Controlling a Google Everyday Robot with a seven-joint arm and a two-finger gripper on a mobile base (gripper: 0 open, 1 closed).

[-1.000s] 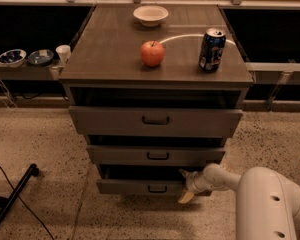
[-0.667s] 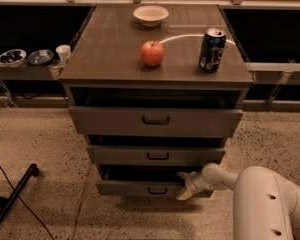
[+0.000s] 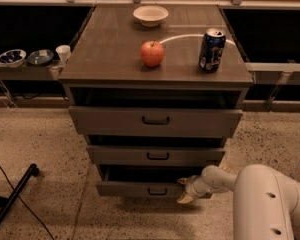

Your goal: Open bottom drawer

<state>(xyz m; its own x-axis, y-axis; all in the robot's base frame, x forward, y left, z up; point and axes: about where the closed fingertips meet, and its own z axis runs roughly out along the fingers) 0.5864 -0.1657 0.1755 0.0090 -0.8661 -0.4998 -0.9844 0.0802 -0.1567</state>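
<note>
My pincer (image 3: 183,190) sits low, right at the front of the bottom drawer (image 3: 135,189), against the right-hand end of its grey face. It is partly open there, but I cannot tell whether it is closing on the edge. My arm (image 3: 217,178) reaches in from the right, close to the floor.

The drawer is the lowest of three in the desk (image 3: 115,49). It stands out a little, with a dark gap showing above its front. Its long axis runs side to side across my view, and I judge its travel to be straight out of the desk towards the camera.

What matters is that the small dark handle (image 3: 157,191) lies to the left of my pincer, near the middle of the front. My hold would therefore be off-centre. I judge the pull must run squarely outward, or the drawer may skew and bind.
</note>
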